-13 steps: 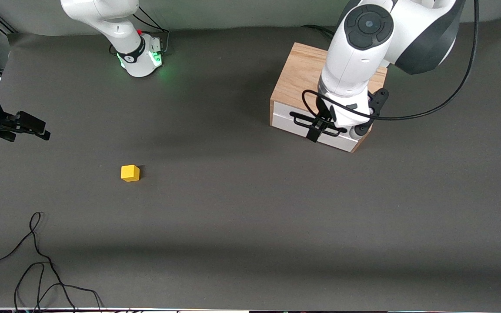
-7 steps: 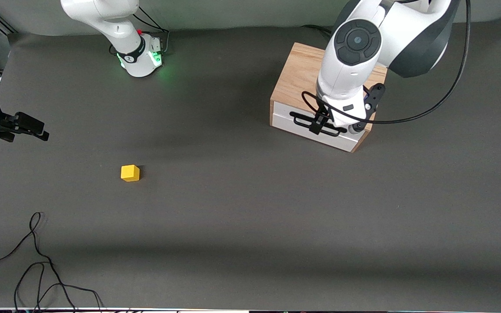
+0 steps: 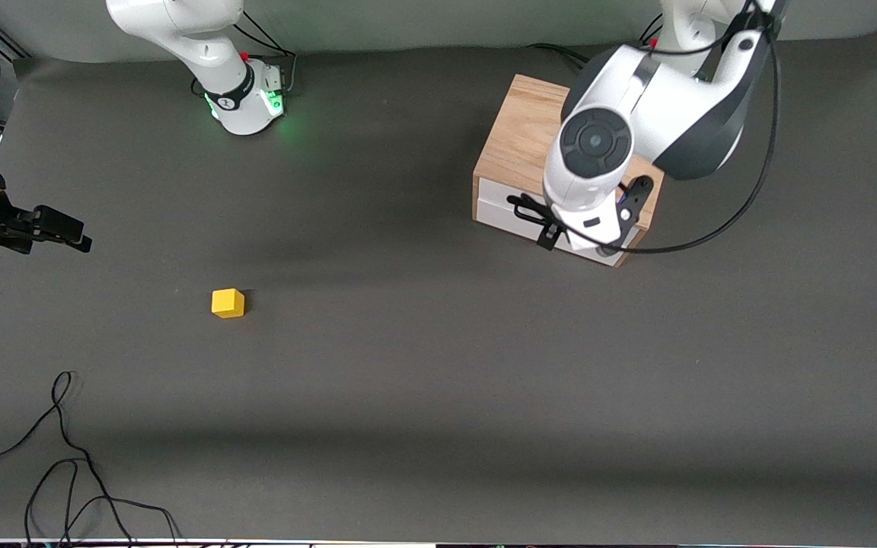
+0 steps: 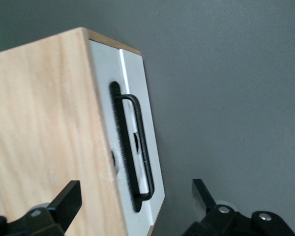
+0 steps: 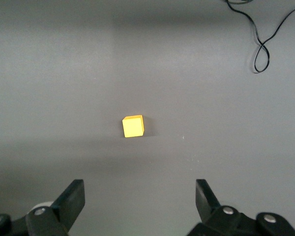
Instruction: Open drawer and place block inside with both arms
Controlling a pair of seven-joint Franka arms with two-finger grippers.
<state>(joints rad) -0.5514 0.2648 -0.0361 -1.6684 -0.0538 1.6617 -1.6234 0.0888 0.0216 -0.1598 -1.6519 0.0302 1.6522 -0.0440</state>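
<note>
While both my grippers gape, left (image 3: pixel 553 232) over one shut drawer (image 3: pixel 515 217), right (image 3: pixel 65 228) idle, one block (image 3: pixel 228 303) at its four o'clock.

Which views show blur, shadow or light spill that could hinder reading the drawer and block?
Front view: sharp; green spill from a base light, broad soft shadow bands on the table, and the left arm hides part of the drawer. Left wrist view: the drawer's handle is slightly soft and has a black backplate on the front. Right wrist view: unevenly lit, block crisp with a faint shadow.
</note>
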